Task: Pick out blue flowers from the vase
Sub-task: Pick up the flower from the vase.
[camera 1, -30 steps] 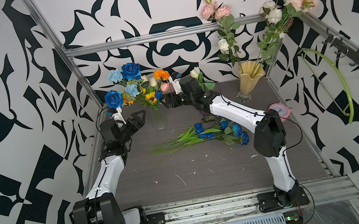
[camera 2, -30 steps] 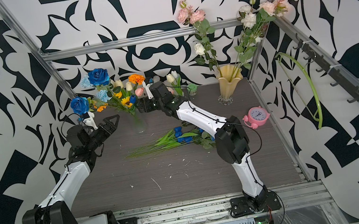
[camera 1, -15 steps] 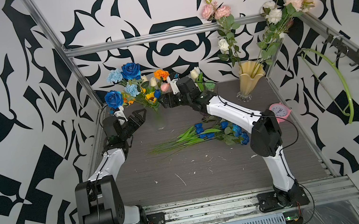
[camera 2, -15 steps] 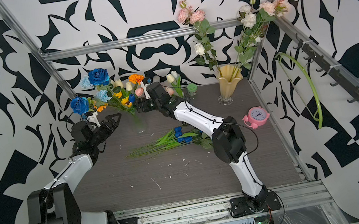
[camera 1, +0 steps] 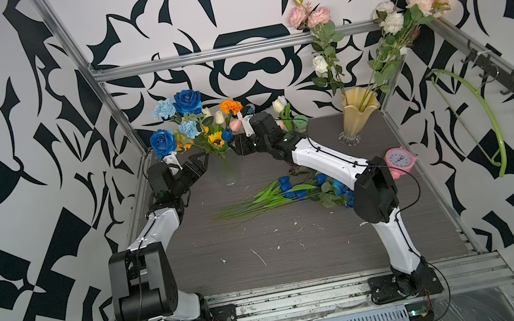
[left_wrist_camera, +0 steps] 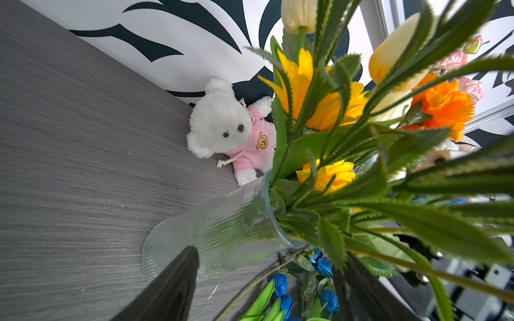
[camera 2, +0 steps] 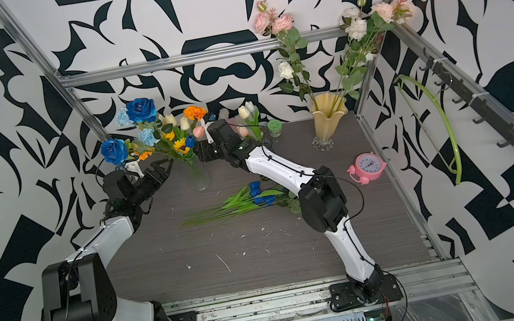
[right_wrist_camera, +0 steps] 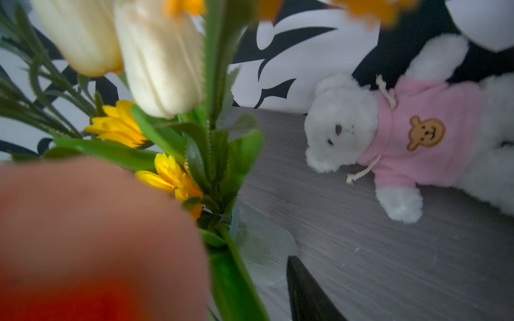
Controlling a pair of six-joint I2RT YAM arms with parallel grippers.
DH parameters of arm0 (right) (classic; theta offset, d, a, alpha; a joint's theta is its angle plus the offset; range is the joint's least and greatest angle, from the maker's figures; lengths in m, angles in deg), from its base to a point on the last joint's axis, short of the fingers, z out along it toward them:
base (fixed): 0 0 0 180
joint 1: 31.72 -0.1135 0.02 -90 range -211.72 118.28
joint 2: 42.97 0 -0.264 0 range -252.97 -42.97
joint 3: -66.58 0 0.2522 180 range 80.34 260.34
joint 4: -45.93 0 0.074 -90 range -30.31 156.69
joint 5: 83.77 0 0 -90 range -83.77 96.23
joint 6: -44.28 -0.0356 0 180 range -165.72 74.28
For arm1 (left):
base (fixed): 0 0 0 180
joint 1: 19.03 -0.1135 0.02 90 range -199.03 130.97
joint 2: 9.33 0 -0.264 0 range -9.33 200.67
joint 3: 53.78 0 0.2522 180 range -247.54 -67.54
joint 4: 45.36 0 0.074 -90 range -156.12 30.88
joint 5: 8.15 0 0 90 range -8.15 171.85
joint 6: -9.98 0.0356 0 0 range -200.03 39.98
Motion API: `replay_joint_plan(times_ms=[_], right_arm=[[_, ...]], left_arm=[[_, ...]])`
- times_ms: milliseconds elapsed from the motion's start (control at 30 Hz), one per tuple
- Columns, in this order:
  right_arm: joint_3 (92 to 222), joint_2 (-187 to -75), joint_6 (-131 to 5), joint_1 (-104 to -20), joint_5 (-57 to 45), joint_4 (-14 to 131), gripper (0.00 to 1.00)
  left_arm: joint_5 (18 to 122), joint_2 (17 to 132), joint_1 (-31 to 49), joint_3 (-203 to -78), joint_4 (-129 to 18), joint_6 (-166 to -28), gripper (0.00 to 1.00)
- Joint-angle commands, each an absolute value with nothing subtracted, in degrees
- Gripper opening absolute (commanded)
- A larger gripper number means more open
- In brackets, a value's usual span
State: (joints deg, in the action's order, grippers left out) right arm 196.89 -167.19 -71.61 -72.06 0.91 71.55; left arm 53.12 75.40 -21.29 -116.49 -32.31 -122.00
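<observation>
A clear ribbed glass vase [camera 1: 229, 173] [camera 2: 200, 178] holds a mixed bouquet. In it are deep-blue roses [camera 1: 188, 101] [camera 1: 162, 141], pale-blue carnations [camera 1: 163, 109] and a small blue tulip [camera 1: 226, 134]. More blue flowers [camera 1: 285, 185] [left_wrist_camera: 279, 283] lie on the table with their green stems. My left gripper [camera 1: 199, 164] [left_wrist_camera: 264, 289] is open just left of the vase [left_wrist_camera: 222, 230]. My right gripper [camera 1: 238, 145] is among the stems on the vase's right. Its wrist view shows one dark finger [right_wrist_camera: 306, 291] beside a green stem [right_wrist_camera: 236, 278]. A blurred pink bloom hides the other finger.
A white teddy bear in pink [left_wrist_camera: 222, 125] [right_wrist_camera: 342, 125] lies behind the vase by the back wall. A yellow vase [camera 1: 357, 111] of pink and white flowers stands at the back right. Nearby are a pink alarm clock [camera 1: 400, 159] and a small green pot [camera 1: 300, 121].
My right gripper has slid left into the bouquet and its jaws have narrowed. My left arm has folded back at the elbow, with its gripper edging closer to the vase.
</observation>
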Motion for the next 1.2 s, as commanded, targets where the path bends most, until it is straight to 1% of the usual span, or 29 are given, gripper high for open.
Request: replay_joint_plan(times_ms=[0,167,200,567,733,867,933,1067,1100,1167], right_arm=[[199.5,-165.6,-72.2,-72.5,0.4,69.2,0.37],[198.0,-163.3,-72.0,-72.6,0.2,68.2,0.19],[197.5,-162.7,-71.9,-72.5,0.4,67.9,0.18],[193.7,-156.6,-71.4,-73.0,1.5,65.6,0.18],[193.8,-156.2,-71.4,-73.3,1.1,66.0,0.16],[191.9,-155.7,-72.1,-73.5,1.3,65.7,0.25],[190.7,-155.3,-72.4,-73.6,1.1,65.2,0.32],[190.7,-155.4,-71.3,-74.4,-0.2,66.5,0.49],[190.9,-155.6,-70.6,-74.7,0.1,67.0,0.52],[191.5,-156.0,-69.9,-75.0,0.6,68.0,0.53]], left_arm=[[52.5,75.4,-20.8,-118.9,-32.9,-120.3,0.79],[53.2,74.0,-20.7,-119.0,-35.4,-118.4,0.79],[53.3,73.6,-20.8,-118.9,-36.1,-117.9,0.78],[56.8,66.9,-20.7,-118.8,-45.5,-112.2,0.79],[57.5,65.2,-20.7,-118.8,-47.6,-111.2,0.79],[57.7,65.1,-20.8,-118.8,-48.0,-111.0,0.79],[57.5,65.6,-20.7,-119.2,-48.0,-110.9,0.79],[57.3,66.7,-20.7,-120.1,-47.7,-110.9,0.79],[57.3,66.8,-20.7,-120.3,-47.6,-110.9,0.79],[57.2,67.2,-20.7,-120.4,-47.5,-110.9,0.79]])
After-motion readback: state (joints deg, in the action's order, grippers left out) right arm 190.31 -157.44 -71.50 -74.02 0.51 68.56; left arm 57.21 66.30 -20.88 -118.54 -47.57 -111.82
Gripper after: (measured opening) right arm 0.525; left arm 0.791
